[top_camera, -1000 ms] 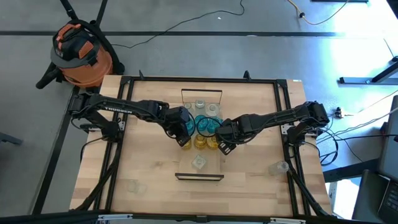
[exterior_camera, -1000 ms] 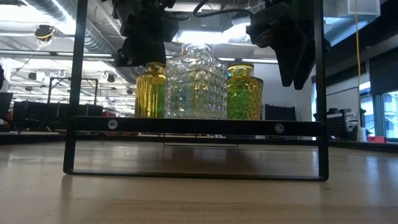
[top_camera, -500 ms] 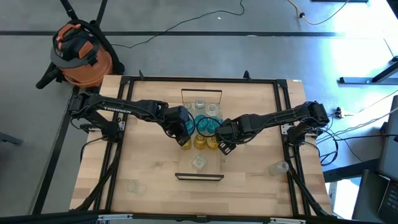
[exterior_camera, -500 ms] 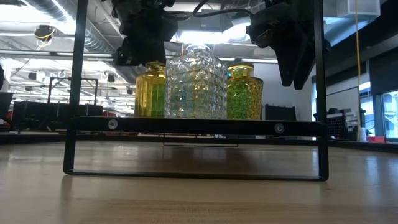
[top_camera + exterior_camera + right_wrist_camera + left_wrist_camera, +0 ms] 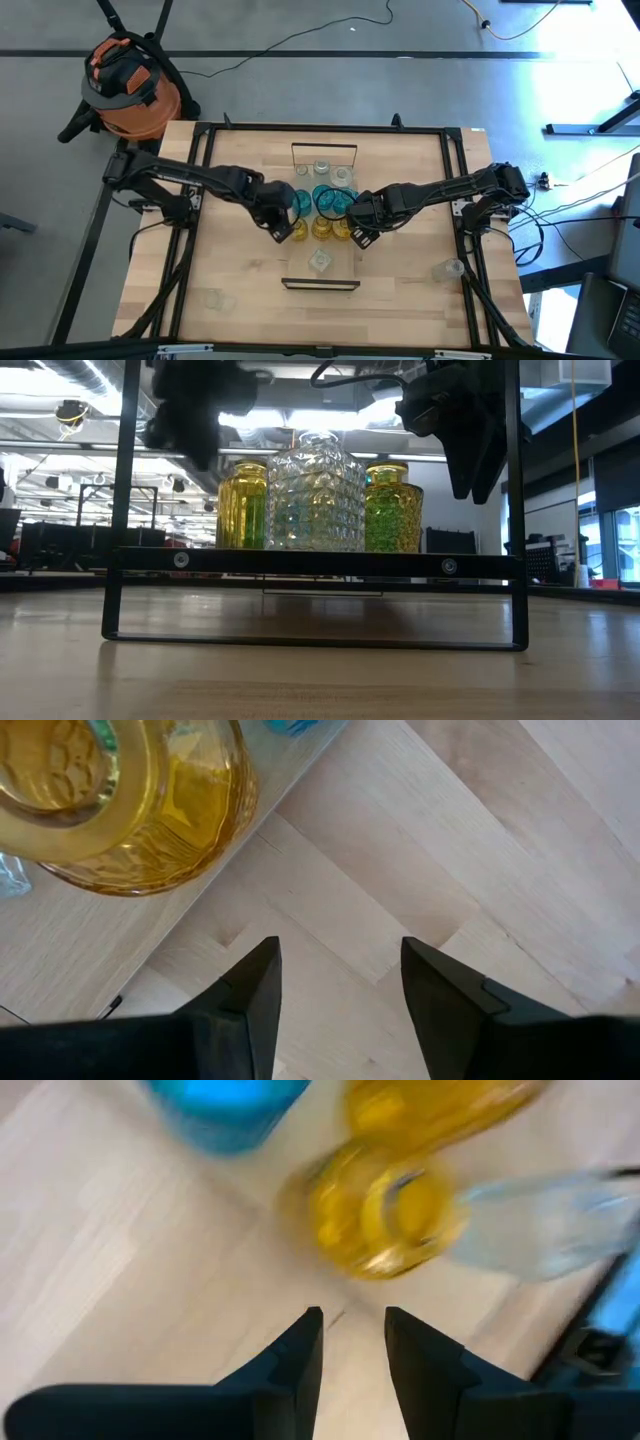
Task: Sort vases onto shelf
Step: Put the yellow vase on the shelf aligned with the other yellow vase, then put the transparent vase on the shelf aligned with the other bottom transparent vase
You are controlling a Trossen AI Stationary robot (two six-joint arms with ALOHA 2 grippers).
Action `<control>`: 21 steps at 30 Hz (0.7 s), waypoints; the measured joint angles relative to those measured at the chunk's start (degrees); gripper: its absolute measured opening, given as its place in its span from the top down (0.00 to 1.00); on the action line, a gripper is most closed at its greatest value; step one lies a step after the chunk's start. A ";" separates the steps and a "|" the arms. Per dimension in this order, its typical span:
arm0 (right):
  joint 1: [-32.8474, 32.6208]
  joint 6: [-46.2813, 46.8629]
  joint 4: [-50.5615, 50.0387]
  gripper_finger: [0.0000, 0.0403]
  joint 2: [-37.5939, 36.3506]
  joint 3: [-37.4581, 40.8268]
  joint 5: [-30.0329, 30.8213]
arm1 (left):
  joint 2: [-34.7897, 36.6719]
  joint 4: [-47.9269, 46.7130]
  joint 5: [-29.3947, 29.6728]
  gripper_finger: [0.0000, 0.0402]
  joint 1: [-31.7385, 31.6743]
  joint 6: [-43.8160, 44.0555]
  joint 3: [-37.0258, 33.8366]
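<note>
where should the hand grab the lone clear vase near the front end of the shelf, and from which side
Grip the clear vase across its faceted body, coming straight down from above. It stands upright and alone on the shelf, with bare board all round it, so the fingers should fit on either side. The wire frame close in front probably blocks a level approach from that end. Both hands sit farther back, by the yellow vases.

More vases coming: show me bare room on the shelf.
Bare strips of the pale wood shelf flank the clear glass vase by the near wire frame. Mid-shelf is crowded with teal glass vases and amber glass vases.
</note>
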State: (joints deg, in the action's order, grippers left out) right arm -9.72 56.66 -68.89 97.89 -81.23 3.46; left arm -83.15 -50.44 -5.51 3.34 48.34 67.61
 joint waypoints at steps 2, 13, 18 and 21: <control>0.00 -0.01 0.02 0.58 0.00 0.00 0.00 | -1.21 -1.98 0.47 0.74 0.48 0.17 -0.04; 0.00 -1.18 0.00 0.58 0.00 0.02 -0.14 | -4.99 4.09 0.82 0.74 0.47 -0.44 -0.04; -0.01 -1.15 -0.15 0.58 0.00 0.02 -1.09 | -4.55 2.50 1.78 0.74 0.45 -0.46 -0.04; -0.03 -0.90 -0.78 0.58 0.00 0.02 -1.79 | -4.22 -0.19 1.38 0.74 0.94 -0.48 -0.04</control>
State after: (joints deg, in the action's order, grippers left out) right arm -9.74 55.76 -69.68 97.89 -81.21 1.68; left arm -87.37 -50.63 -4.13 4.28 47.86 67.57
